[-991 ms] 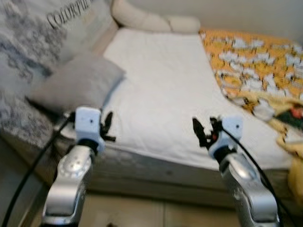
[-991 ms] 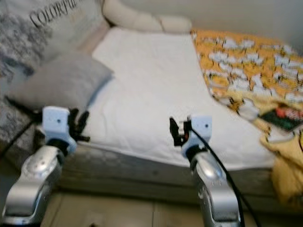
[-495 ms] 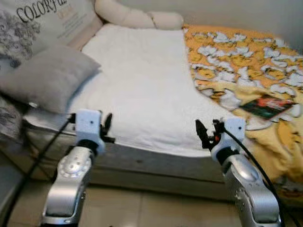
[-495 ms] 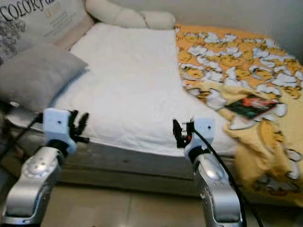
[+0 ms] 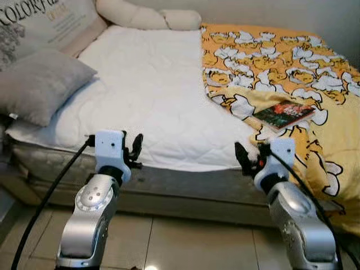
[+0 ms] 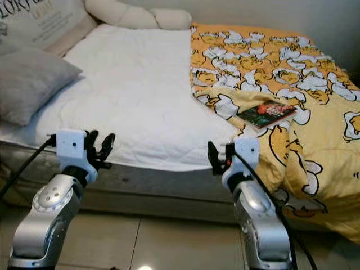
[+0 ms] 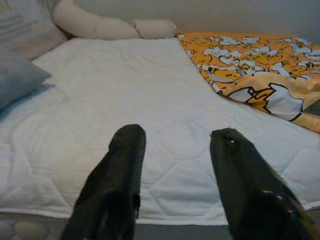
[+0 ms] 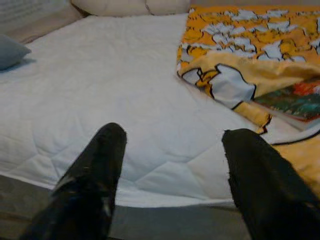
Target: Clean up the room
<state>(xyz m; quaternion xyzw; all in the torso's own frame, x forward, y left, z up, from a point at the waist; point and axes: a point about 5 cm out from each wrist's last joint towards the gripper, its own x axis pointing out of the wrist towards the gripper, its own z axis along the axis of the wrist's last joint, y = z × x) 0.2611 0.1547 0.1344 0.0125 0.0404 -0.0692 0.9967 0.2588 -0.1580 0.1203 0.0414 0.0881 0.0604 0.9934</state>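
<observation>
Panning right along the bed [image 5: 140, 101]: the book [image 5: 283, 114] now sits at 2 o'clock on the yellow blanket [image 5: 270, 62], likely our pickup. Left gripper [image 5: 134, 151] and right gripper [image 5: 243, 158] both spread, empty, short of the mattress edge.

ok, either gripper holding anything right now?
Nothing held. The left gripper and the right gripper are both open, empty, short of the bed. The book lies untouched on the blanket.
</observation>
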